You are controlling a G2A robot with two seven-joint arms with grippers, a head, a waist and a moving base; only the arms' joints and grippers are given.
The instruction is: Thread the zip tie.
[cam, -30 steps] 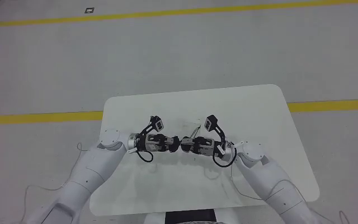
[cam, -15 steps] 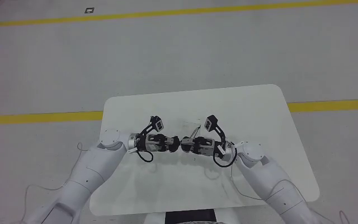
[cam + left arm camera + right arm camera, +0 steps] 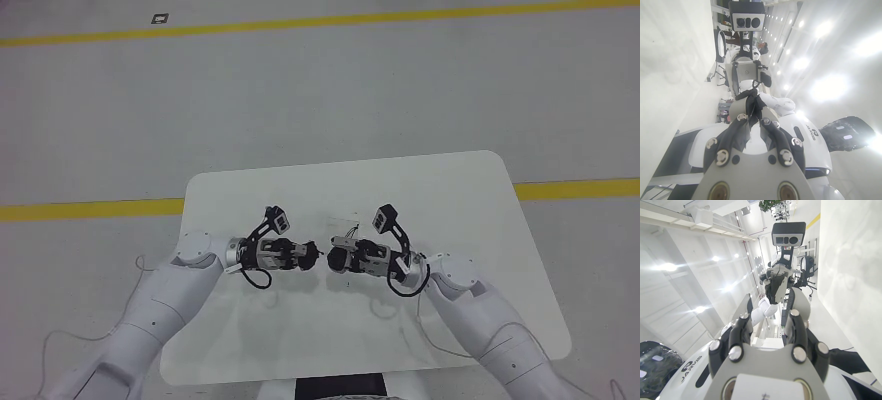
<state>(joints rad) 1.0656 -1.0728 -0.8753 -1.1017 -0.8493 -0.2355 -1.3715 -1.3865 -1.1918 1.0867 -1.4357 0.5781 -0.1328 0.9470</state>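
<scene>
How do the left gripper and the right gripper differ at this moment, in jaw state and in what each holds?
The left gripper is shut, while the right gripper is open, with a clear gap between its fingers. The left gripper pinches a thin dark strand, apparently the zip tie; the right gripper holds nothing that I can see. Both hang above the white table, tips facing each other with a small gap between them.

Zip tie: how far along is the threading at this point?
Done: the left end effector is shut on a thin dark strand, apparently the zip tie. In hand: both end effectors face each other above the table, the right end effector open and empty. Left: likely the threading itself; tail and head are too small to tell.
</scene>
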